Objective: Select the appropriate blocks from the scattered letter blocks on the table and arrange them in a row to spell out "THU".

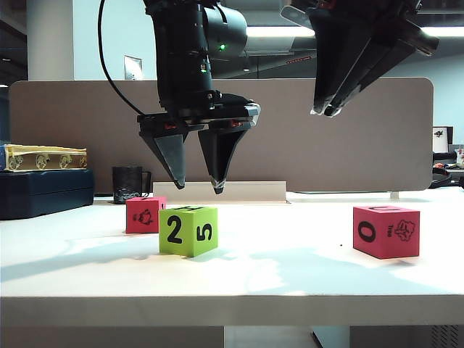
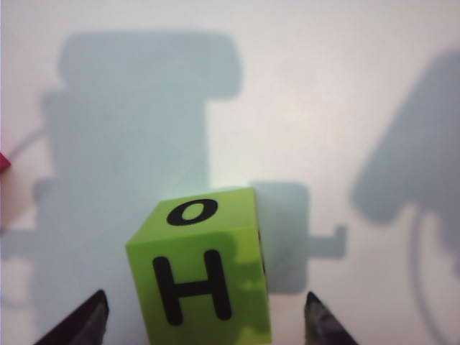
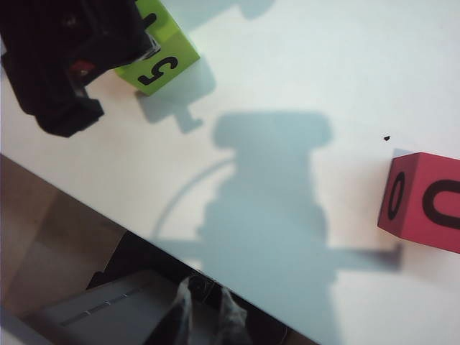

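Observation:
The lime green letter block stands on the white table, showing 2 and 5 in the exterior view and H and O in the left wrist view. My left gripper hangs open just above it, its fingertips wide on either side and clear of the block. A pinkish-red block sits right behind the green one. Another pinkish-red block, marked O and U, stands far right. My right gripper is raised high at the right, shut and empty, over the table's front edge.
A black mug stands at the back left beside a dark blue case. The brown-grey divider panel closes off the back. A white strip lies along its foot.

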You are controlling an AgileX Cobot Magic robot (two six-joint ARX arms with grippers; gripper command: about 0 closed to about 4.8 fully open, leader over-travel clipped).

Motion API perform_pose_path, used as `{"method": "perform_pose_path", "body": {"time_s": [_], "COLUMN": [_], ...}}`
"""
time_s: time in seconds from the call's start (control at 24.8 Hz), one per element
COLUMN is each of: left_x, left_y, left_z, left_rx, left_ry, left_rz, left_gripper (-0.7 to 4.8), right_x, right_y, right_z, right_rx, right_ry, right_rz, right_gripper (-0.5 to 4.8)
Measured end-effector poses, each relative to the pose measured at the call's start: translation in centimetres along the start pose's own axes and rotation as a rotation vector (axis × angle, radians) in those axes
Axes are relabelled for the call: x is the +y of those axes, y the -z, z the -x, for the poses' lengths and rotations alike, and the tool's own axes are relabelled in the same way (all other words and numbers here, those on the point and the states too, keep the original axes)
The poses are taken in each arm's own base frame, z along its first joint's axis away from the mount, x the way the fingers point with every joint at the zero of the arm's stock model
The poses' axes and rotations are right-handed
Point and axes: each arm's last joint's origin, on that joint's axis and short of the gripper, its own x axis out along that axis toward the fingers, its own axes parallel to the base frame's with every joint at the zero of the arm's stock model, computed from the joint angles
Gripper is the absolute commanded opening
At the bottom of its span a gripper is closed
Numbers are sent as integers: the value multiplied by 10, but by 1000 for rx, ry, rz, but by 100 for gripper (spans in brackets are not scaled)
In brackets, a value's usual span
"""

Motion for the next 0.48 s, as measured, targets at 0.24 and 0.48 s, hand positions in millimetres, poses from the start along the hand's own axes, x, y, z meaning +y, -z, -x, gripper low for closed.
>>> {"method": "perform_pose_path", "body": {"time_s": [0.24,0.48], "left_x": [1,5], "left_y": [0,0], "left_z": [0,0], "left_rx": [-5,-5], "left_ry": [-2,-4], "left_rz": [2,11], "left_gripper": [346,388], "right_x": [0,0], "right_y": [0,1], "right_z": [0,0], "right_rx": [1,5], "right_ry": [0,1], "right_rz": [0,-4], "right_gripper": [54,54]}}
